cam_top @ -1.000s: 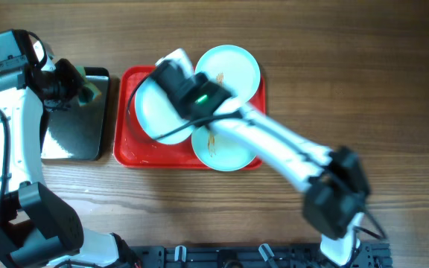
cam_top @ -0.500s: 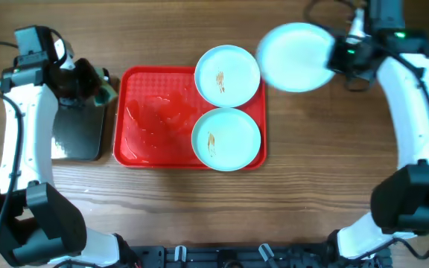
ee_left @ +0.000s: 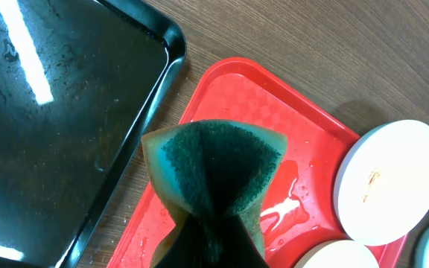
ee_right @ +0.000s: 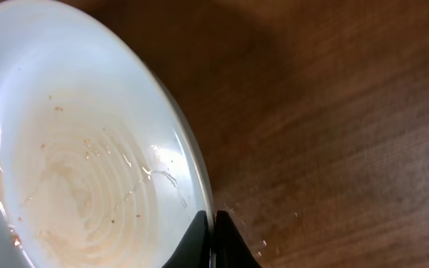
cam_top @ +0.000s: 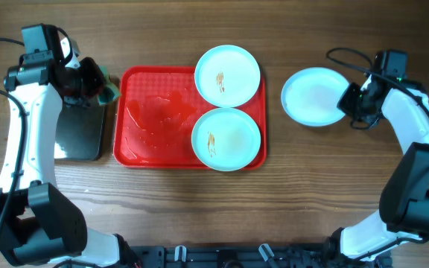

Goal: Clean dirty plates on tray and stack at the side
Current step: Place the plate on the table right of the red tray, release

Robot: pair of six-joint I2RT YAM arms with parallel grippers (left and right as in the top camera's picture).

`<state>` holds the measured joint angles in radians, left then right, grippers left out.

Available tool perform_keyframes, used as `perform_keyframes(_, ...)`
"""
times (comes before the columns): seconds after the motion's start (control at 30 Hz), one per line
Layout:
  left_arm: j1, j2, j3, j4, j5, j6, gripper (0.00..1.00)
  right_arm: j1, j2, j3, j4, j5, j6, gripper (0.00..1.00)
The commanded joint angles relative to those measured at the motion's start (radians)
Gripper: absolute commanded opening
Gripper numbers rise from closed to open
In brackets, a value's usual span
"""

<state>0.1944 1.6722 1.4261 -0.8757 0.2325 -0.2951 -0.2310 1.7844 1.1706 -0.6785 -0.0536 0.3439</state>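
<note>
Two plates with brown smears sit on the right half of the red tray [cam_top: 151, 130]: one at the back [cam_top: 227, 76], one in front [cam_top: 226, 138]. A third plate [cam_top: 313, 96] is over the table right of the tray, and my right gripper [cam_top: 347, 97] is shut on its right rim; the right wrist view shows that plate [ee_right: 80, 156] wet, with the rim pinched between my fingertips [ee_right: 213, 238]. My left gripper [cam_top: 99, 88] is shut on a green sponge [ee_left: 214, 167], held over the tray's left edge [ee_left: 222, 82].
A glossy black tray [cam_top: 77, 123] lies left of the red tray, under my left arm. Water films the red tray's left half [cam_top: 159, 112]. Bare wooden table lies right of and in front of the trays.
My right arm has swung the third plate off the tray's left half, across to the right, and lowered it over the table. The left gripper has shifted slightly with the sponge.
</note>
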Motion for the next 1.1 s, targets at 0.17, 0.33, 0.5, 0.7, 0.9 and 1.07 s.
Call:
perform_keyframes(0.17, -0.003, 0.011, -0.001, 0.007, 0.001, -0.008, 0.04, -0.004, 0.007, 0.153, -0.191, -0.044, 0.041, 0.57)
perform_keyframes(0.33, -0.003, 0.011, -0.001, 0.008, 0.001, -0.008, 0.04, 0.069, -0.003, 0.344, -0.338, -0.356, -0.156, 0.57)
perform_keyframes(0.5, -0.003, 0.011, -0.001, 0.008, 0.001, -0.009, 0.04, 0.256, 0.001, 0.285, -0.312, -0.328, -0.079, 0.55)
perform_keyframes(0.7, -0.003, 0.011, -0.001, 0.007, 0.002, -0.009, 0.04, 0.462, 0.009, 0.159, -0.282, -0.183, 0.055, 0.47)
perform_keyframes(0.9, -0.003, 0.011, -0.001, 0.006, 0.001, -0.009, 0.04, 0.573, 0.01, 0.056, -0.2, -0.15, 0.105, 0.38)
perform_keyframes(1.07, -0.003, 0.011, -0.001, 0.003, 0.002, -0.009, 0.04, 0.616, 0.01, 0.004, -0.153, -0.122, 0.13, 0.34)
